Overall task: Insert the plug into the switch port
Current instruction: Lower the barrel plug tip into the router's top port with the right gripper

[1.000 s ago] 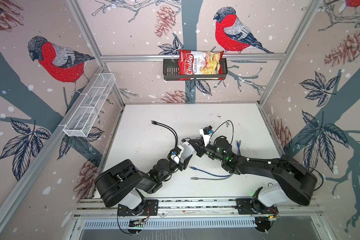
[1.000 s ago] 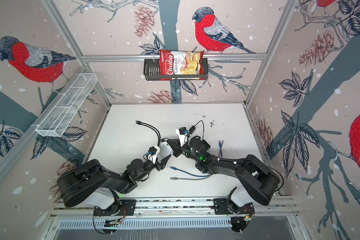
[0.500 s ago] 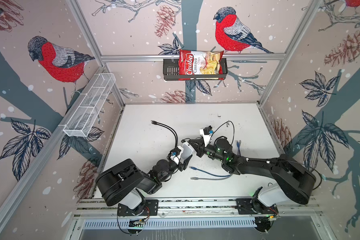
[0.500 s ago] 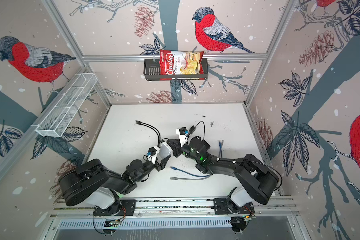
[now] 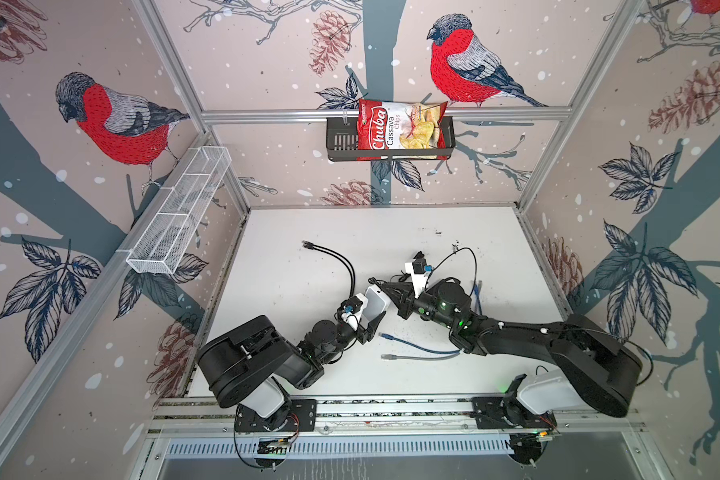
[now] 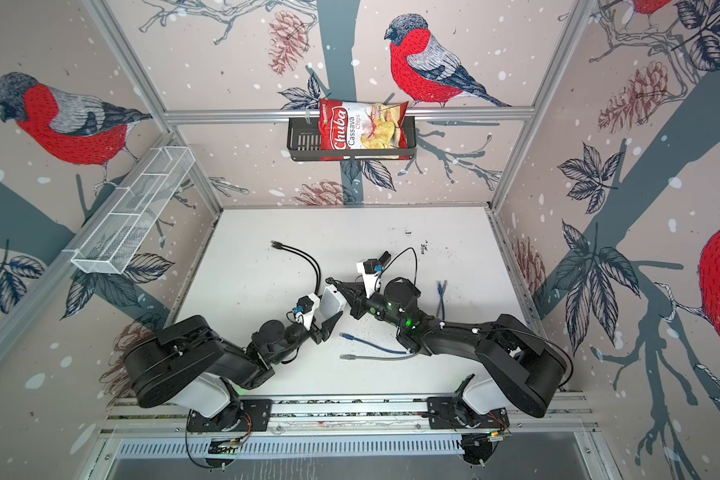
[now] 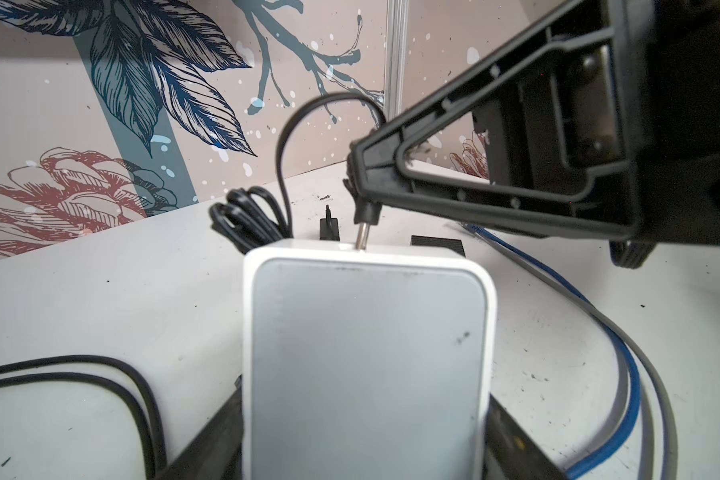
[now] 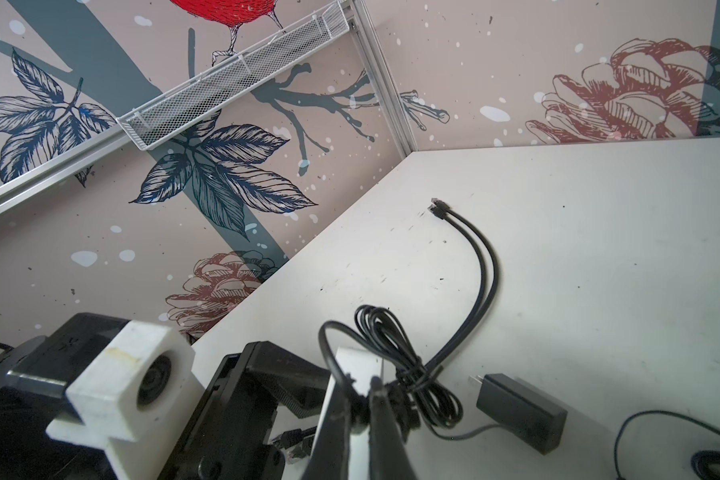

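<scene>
My left gripper [image 7: 362, 432] clamped the switch [image 7: 366, 353] to steady it. My right gripper [image 8: 362, 401] pinched the plug [image 7: 366, 216], its metal tip touching the switch's outer edge, seemingly lined up for pushing in.

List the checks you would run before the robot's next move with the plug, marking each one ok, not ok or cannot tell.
1. Grip on switch by left gripper fingers: ok, clamped on both sides.
2. Grip on plug by right gripper: ok, pinched shut.
3. Metal pin lined up with port: cannot tell; it meets the switch's far edge and the port is hidden.
4. Plug fully seated: not ok; the pin shows bare.
5. Slack in cable: ok, loose loop.
</scene>
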You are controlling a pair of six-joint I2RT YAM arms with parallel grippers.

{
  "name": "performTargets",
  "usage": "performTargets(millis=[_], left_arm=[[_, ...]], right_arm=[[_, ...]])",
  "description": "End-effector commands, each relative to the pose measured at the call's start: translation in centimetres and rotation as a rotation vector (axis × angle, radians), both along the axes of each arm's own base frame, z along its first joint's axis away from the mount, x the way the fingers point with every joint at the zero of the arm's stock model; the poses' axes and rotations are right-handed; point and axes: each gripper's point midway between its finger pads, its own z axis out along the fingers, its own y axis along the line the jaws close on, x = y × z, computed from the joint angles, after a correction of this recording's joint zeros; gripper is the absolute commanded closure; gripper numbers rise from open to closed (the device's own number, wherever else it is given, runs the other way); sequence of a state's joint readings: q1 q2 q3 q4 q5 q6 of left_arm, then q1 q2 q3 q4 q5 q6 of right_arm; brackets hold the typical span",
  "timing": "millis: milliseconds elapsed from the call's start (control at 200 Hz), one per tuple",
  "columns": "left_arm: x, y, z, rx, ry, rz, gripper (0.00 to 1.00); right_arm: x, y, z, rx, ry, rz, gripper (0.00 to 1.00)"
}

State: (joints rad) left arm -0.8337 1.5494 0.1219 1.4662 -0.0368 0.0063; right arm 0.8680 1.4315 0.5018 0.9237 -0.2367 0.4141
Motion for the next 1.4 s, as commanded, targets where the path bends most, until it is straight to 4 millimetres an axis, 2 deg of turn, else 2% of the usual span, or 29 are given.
performTargets(millis=[0, 370, 705, 1111, 1396], left_arm=[[0.1, 0.1, 3.3, -0.065, -0.127, 0.007, 0.67], [0.1, 0.6, 2.5, 0.077, -0.212, 0.025, 0.71], [0.2, 0.2, 1.9, 0.11, -0.22, 0.013, 0.71], [-0.1, -0.1, 1.9, 0.094, -0.199, 0.002, 0.71], [-0.2, -0.3, 1.9, 0.088, -0.191, -0.007, 0.72]], right_arm=[[-0.6, 0.2, -0.3, -0.018, -0.005, 0.028, 1.0], [-0.6, -0.4, 1.4, -0.004, -0.046, 0.014, 1.0], [-0.7, -0.6, 2.7, 0.018, -0.072, 0.009, 1.0], [-0.6, 0.0, 1.5, 0.01, -0.043, 0.024, 1.0], [-0.4, 0.1, 2.1, 0.023, -0.056, 0.019, 1.0]])
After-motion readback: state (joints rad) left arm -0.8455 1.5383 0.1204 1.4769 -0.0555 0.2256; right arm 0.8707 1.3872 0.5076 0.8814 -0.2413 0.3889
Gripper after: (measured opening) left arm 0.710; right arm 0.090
